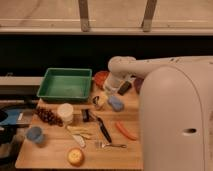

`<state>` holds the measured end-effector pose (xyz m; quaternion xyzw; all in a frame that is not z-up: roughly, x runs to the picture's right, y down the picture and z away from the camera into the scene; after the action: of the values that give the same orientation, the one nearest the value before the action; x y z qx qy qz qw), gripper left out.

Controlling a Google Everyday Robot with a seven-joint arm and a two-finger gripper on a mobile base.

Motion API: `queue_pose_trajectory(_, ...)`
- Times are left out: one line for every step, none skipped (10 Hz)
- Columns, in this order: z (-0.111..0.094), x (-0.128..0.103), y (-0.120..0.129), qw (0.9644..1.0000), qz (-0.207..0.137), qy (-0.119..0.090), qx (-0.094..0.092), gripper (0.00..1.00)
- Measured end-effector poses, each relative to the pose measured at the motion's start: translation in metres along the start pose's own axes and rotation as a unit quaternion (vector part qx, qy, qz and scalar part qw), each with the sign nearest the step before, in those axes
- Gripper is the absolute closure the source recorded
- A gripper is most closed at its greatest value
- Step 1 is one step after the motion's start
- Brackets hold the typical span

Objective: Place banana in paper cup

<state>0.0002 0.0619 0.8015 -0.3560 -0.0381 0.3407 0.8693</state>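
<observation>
Gripper [109, 92]: hangs at the end of the white arm over the far part of the wooden table [55, 152]. Whether it is released or clenched cannot be told, and nothing is seen held in it.

Just beneath it in the view stand the small metal cup [98, 102] and a blue block [116, 103]. The paper cup [65, 112] stands upright farther out, toward the camera and to the view's left of the gripper, apart from the metal cup. The banana [80, 134] lies on the table beyond that, well apart from the gripper, near the paper cup and beside a black-handled tool [102, 129].

Step in hand, as judged: approach; the banana is not yet picked up.

Next move calls for:
- travel toward the camera, past the metal cup
- descent over the banana's middle
- a grasp set across its narrow width, clear of the black-handled tool
</observation>
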Motion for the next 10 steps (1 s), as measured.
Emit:
queue_pose_trajectory(0.000, 0.001, 0.024, 0.9996, -0.026, 0.005, -0.005, 0.32)
queue_pose_trajectory(0.000, 0.003, 0.041, 0.9989, -0.045, 0.008, -0.005, 0.32)
queue_pose_trajectory(0.000, 0.004, 0.048, 0.9986, -0.052, 0.010, -0.005, 0.32)
queue_pose_trajectory(-0.001, 0.005, 0.052, 0.9984, -0.056, 0.010, -0.004, 0.32)
queue_pose_trajectory(-0.001, 0.005, 0.051, 0.9985, -0.055, 0.010, -0.004, 0.32)
queue_pose_trajectory(-0.001, 0.005, 0.051, 0.9985, -0.055, 0.010, -0.004, 0.32)
queue_pose_trajectory(0.000, 0.006, 0.050, 0.9984, -0.054, 0.012, -0.005, 0.32)
queue_pose_trajectory(0.002, 0.005, 0.054, 0.9979, -0.062, 0.015, -0.008, 0.32)
queue_pose_trajectory(0.007, -0.004, 0.065, 0.9968, -0.077, 0.016, -0.013, 0.32)
queue_pose_trajectory(0.012, -0.014, 0.079, 0.9953, -0.094, 0.017, -0.018, 0.32)
